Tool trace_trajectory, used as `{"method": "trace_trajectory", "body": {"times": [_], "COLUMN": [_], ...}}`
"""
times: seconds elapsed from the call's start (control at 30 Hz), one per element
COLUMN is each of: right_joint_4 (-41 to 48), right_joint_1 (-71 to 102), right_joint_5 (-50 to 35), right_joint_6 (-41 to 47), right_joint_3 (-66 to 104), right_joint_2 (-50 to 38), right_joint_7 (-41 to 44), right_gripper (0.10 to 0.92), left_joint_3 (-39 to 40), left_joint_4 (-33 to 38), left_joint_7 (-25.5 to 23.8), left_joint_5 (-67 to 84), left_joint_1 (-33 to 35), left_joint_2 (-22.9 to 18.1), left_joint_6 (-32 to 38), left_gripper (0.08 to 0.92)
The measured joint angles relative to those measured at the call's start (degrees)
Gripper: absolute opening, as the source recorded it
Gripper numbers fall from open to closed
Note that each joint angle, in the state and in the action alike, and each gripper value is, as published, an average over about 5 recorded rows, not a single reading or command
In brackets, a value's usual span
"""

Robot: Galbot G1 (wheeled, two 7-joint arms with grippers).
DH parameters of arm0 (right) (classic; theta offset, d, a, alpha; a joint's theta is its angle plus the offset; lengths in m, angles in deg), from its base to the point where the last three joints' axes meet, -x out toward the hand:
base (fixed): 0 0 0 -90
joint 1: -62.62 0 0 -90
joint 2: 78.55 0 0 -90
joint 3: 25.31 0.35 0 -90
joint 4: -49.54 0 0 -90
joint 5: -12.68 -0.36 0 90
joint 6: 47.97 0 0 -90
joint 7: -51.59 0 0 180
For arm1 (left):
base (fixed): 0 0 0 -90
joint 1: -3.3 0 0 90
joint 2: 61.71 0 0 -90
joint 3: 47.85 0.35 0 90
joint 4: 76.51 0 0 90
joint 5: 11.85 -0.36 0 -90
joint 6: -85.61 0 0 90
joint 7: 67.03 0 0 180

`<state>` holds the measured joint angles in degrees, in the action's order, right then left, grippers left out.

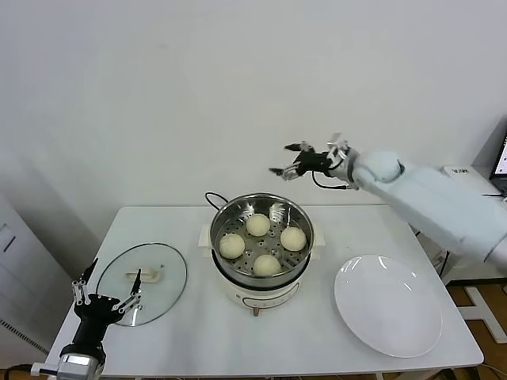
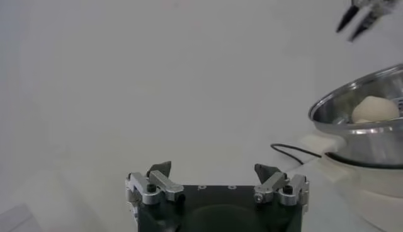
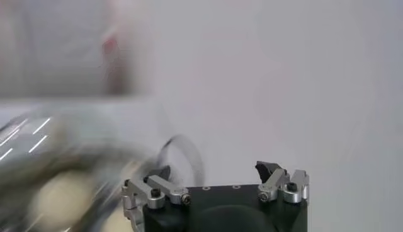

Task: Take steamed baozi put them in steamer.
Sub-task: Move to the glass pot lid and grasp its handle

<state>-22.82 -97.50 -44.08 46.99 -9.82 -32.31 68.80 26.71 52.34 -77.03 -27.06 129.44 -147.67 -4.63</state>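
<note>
Head: four steamed baozi sit in the steamer mid-table; glass lid left, plate right; right gripper up above the steamer, spread, empty; left gripper raised at left, spread | Left wrist: fingers apart; steamer rim, one bun | Right wrist: blurred, fingers apart

- Four cream-white steamed baozi, smooth and unpatterned.
- Shiny silver steamer, floor dotted with small holes, on a white base with a black cord.
- Plain white plate.
- Clear glass lid with a white handle.
- White table and wall.
- Black and silver right gripper; arm white.
- Black left gripper, fingertips black.
</note>
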Motion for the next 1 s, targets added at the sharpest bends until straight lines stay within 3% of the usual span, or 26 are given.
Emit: {"method": "trace_trajectory", "body": {"times": [0.2, 0.4, 1.0], "right_joint_4": [-3.5, -10.2, -35.2], "right_joint_1": [18.2, 39.8, 92.9], "right_joint_5": [0.0, 2.5, 15.9], "right_joint_6": [-5.6, -7.6, -5.0], "right_joint_3": [20.6, 40.7, 80.7], "right_joint_2": [-1.4, -0.9, 13.5], "right_joint_7": [-13.1, -19.9, -18.9], "right_gripper": [0.823, 0.823, 0.823], "left_joint_3": [0.3, 0.6, -0.8], "left_joint_4": [0.1, -0.1, -1.4], "left_joint_7": [0.2, 0.3, 0.7], "left_joint_5": [-0.2, -0.8, -4.0], "left_joint_1": [0.1, 0.0, 0.9], "left_joint_2": [0.2, 0.3, 0.5], "left_joint_6": [0.0, -0.1, 1.5], "left_gripper": [0.823, 0.823, 0.823]}}
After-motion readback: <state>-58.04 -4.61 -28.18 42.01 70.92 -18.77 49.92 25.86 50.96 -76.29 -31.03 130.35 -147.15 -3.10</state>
